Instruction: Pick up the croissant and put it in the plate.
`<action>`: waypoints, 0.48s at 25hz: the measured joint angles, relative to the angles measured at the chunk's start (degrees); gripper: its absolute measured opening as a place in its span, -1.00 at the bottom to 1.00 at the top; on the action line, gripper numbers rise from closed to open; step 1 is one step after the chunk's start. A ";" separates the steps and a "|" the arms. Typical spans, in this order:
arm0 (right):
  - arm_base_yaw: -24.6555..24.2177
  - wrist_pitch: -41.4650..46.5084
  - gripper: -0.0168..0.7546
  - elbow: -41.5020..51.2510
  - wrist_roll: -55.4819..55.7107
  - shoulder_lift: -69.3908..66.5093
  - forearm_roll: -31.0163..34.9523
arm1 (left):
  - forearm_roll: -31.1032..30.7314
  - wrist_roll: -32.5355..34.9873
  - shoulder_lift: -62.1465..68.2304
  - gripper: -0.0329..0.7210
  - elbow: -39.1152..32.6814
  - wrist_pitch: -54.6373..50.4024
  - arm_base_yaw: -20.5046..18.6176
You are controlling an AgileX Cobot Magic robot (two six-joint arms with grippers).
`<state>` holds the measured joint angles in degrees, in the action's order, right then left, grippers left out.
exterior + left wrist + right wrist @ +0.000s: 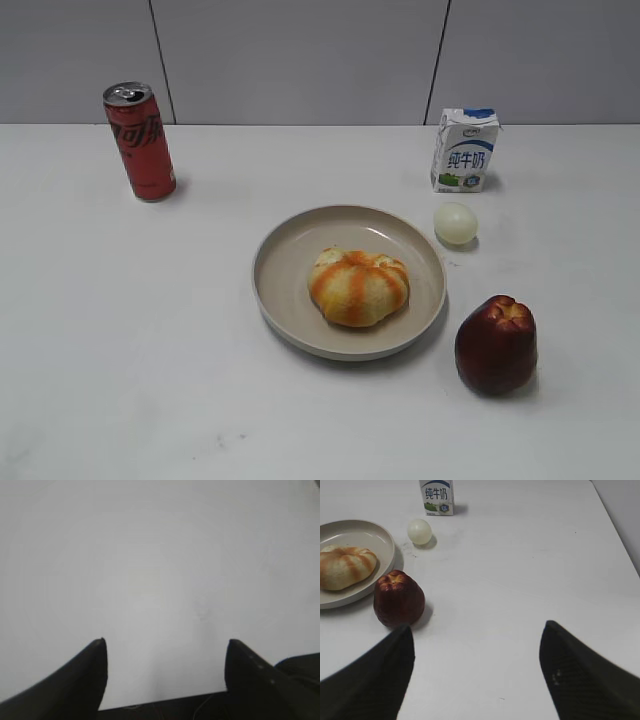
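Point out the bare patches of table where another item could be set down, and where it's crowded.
Bare: the wide stretch between the red can and the plate, the whole front-left, and the far right beyond the dark red fruit. Crowded: the plate's right side, where milk carton, pale ball and fruit line up. The croissant fills the plate's middle.

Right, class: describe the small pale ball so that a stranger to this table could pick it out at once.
Start at the wide beige plate in the middle of the table, with the striped croissant in it. Just off its far right rim, in front of the milk carton, sits the pale ball. It is the smallest item, smooth and cream-coloured, unlike the dark red fruit nearer the camera.
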<state>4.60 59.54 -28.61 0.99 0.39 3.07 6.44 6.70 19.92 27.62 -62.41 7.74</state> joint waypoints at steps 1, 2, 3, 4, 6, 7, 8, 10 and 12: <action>0.00 0.00 0.57 0.00 0.00 0.00 0.00 | 0.00 0.00 -1.27 0.55 0.00 0.00 0.00; 0.00 0.00 0.57 0.00 0.00 0.00 0.00 | 0.00 0.00 -2.56 0.55 0.00 -0.05 0.00; 0.00 0.00 0.57 0.00 0.00 0.00 0.00 | 0.00 -0.02 -3.93 0.55 0.00 -0.05 0.00; 0.00 0.00 0.57 0.00 0.00 0.00 0.00 | 0.00 -0.02 -5.09 0.55 0.00 -0.05 0.00; 0.00 0.00 0.57 0.00 0.00 0.00 0.00 | -0.02 -0.07 -7.76 0.55 0.00 -0.05 0.00; 0.00 0.00 0.57 0.00 0.00 0.00 0.00 | -0.02 -0.07 -9.33 0.55 0.00 -0.05 0.00; 0.00 0.00 0.57 0.00 0.00 0.00 0.00 | -0.02 -0.07 -10.94 0.55 0.00 -0.05 0.00; 0.00 0.00 0.57 0.00 0.00 0.00 0.00 | -0.13 -0.19 -13.98 0.55 0.00 -0.05 0.00; 0.00 0.00 0.57 0.00 0.00 0.00 0.00 | -0.27 -0.44 -17.42 0.55 0.00 -0.05 0.00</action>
<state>4.60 59.54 -28.61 0.99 0.39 3.07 6.16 6.26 2.51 27.62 -62.46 7.74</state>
